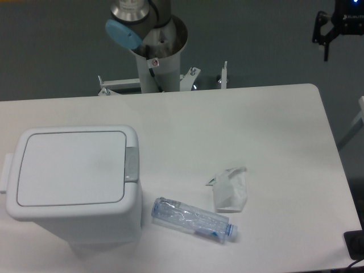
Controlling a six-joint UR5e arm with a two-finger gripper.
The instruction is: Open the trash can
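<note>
Trash can point(71, 176) lid flat, closed; grey button point(131, 165) unpressed. Claw partly in shot, open. All work ahead.

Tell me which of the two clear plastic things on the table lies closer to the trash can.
The crushed bottle: its base end lies just beside the trash can, near the front right corner. The crumpled clear wrapper sits farther right, beyond the bottle's middle.

Bin point(74, 182) on table point(273, 125), at 9 o'clock of its centre, lid shut flat; push-button point(131, 165) on the bin's 3 o'clock rim. Bottle point(193, 219) lying on its side at the bin's 4 o'clock, just beside it. Bag point(230, 189) at bottle's 1 o'clock, near. Arm base point(153, 57) behind table, 12 o'clock.
</note>
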